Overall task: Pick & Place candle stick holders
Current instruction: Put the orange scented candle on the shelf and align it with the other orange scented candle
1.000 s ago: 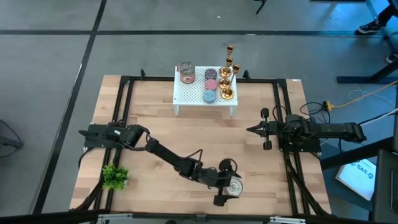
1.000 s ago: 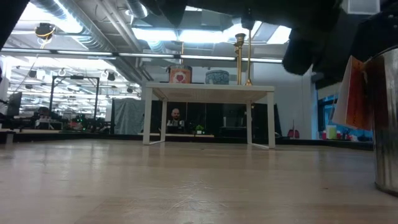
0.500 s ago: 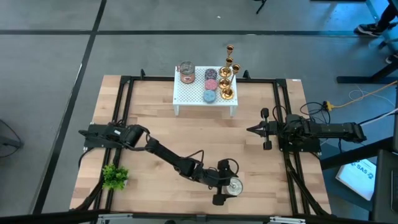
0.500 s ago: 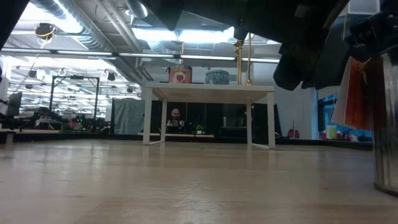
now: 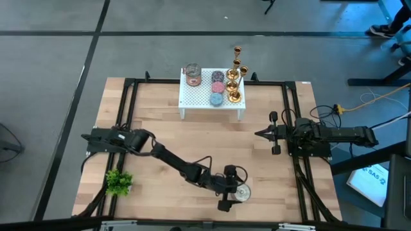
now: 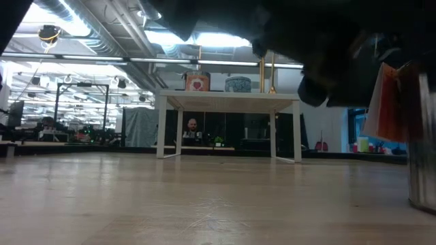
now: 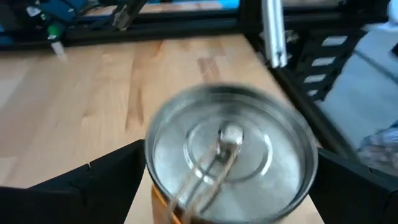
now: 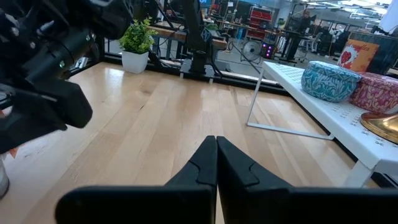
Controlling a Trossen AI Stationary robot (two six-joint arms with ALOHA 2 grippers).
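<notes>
Wooden table [image 5: 160, 125]: white rack [image 5: 212, 104] at twelve o'clock, green plant [image 5: 119, 182] at eight, silver tin [image 5: 241, 192] at five.

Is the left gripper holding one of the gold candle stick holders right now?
No: the open left gripper sits around a silver lidded tin near the table's front edge, while the candle stick holders stand on the white shelf.

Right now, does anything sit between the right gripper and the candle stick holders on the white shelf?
Nothing visible does. The right gripper, shut, waits over bare table; the candle stick holders stand on the white shelf's right end.
</notes>
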